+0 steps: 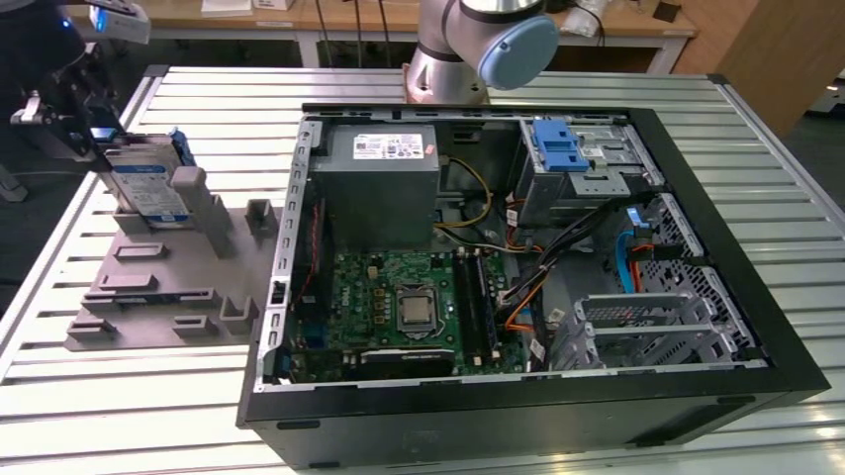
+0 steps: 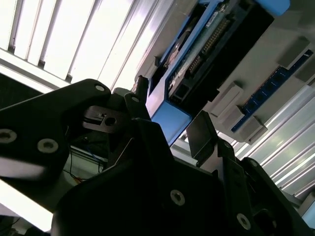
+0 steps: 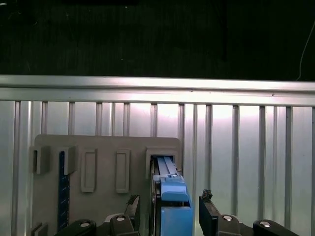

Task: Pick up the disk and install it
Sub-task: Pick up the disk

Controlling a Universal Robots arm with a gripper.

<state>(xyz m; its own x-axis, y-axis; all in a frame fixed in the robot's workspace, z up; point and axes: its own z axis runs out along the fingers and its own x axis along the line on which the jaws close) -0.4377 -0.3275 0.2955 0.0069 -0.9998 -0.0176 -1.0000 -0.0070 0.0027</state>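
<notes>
Gripper (image 3: pixel 169 202) fingers (image 3: pixel 209 212) spread, one on each side of the disk (image 3: pixel 172 189), with a gap showing on both sides, so nothing is grasped. Disk stands on edge in a slot of the grey fixture (image 1: pixel 158 297), at the exterior view's left, outside the computer case (image 1: pixel 528 421). Fixture lies flat on the slatted table (image 1: pixel 133 416), just beside the case. Inside the open case: motherboard (image 1: pixel 410 307), power supply (image 1: pixel 376 188), and beyond them the drive cage (image 1: pixel 581 163) with its blue latch.
</notes>
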